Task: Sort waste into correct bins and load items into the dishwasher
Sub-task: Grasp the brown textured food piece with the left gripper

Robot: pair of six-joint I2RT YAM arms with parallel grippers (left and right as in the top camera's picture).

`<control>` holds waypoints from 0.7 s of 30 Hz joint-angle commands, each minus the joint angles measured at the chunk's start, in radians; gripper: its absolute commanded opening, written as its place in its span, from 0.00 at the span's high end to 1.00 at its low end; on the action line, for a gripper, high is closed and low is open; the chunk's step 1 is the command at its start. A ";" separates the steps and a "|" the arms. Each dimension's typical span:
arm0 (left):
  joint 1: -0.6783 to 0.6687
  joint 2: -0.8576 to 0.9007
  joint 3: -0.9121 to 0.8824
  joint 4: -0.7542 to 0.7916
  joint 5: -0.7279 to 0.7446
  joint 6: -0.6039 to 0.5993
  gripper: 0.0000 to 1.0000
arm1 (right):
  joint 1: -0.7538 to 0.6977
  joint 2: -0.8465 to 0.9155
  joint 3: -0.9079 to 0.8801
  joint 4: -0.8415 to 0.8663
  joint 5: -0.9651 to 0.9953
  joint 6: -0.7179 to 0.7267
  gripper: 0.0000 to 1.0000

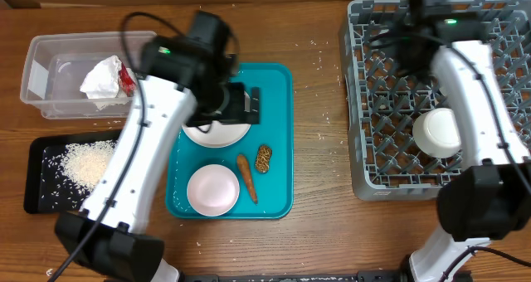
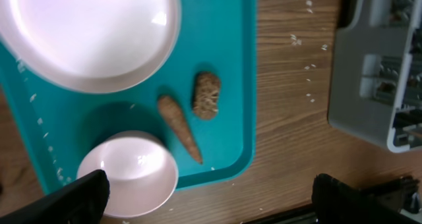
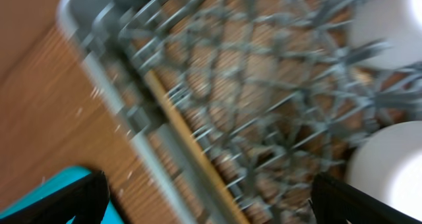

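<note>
Above the tray (image 1: 278,91), left gripper (image 2: 211,184) hangs wide, empty; right gripper (image 3: 210,184) equally wide over the rack (image 1: 353,108). Pick stage, apparently: next move needs squaring on the biscuit (image 2: 179,128).

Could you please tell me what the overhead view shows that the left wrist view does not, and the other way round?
Only overhead: the clear bin holding a crumpled wrapper, the black tray with rice, and a white cup in the rack. Only left wrist: stray grains on the teal tray. Both: the teal tray, white plate, bowl, carrot, brown biscuit and part of the rack.
</note>
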 commanded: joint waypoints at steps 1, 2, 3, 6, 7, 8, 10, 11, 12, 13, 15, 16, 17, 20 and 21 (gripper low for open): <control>-0.109 0.021 -0.010 0.031 -0.079 0.019 0.00 | -0.097 -0.019 0.023 0.004 0.006 0.008 0.00; -0.137 0.032 -0.010 0.034 -0.093 0.019 0.00 | -0.131 -0.019 0.023 0.003 0.006 0.008 0.00; -0.163 0.048 -0.010 0.034 -0.117 0.018 0.00 | -0.148 -0.019 0.023 0.003 0.006 0.008 0.00; -0.202 0.101 -0.010 0.033 -0.130 0.018 0.03 | -0.196 -0.019 0.023 0.003 0.006 0.008 0.00; -0.220 0.143 -0.010 0.033 -0.126 0.006 0.08 | -0.212 -0.019 0.023 0.003 0.006 0.008 0.00; -0.226 0.161 -0.010 0.033 -0.121 0.006 0.09 | -0.217 -0.019 0.023 0.003 0.006 0.008 0.00; -0.242 0.222 -0.010 0.032 -0.118 0.007 0.11 | -0.228 -0.019 0.023 0.003 0.006 0.008 0.00; -0.247 0.257 -0.010 0.033 -0.117 0.006 0.14 | -0.229 -0.019 0.023 0.003 0.006 0.008 0.00; -0.249 0.277 -0.010 0.034 -0.118 0.006 0.15 | -0.228 -0.019 0.023 0.003 0.006 0.008 0.00; -0.250 0.302 -0.010 0.038 -0.119 0.006 0.15 | -0.228 -0.019 0.023 0.003 0.006 0.008 0.00; -0.250 0.337 -0.010 0.047 -0.119 0.006 0.14 | -0.228 -0.019 0.023 0.003 0.006 0.008 0.00; -0.250 0.363 -0.010 0.048 -0.119 -0.012 0.14 | -0.228 -0.019 0.023 0.003 0.006 0.008 0.00; -0.250 0.373 -0.010 0.047 -0.118 -0.016 0.14 | -0.228 -0.019 0.023 0.003 0.006 0.008 0.00; -0.250 0.402 -0.013 0.025 -0.121 -0.019 0.15 | -0.228 -0.019 0.023 0.003 0.006 0.008 0.00; -0.250 0.402 -0.016 0.021 -0.127 -0.019 0.15 | -0.228 -0.019 0.023 0.003 0.006 0.008 0.00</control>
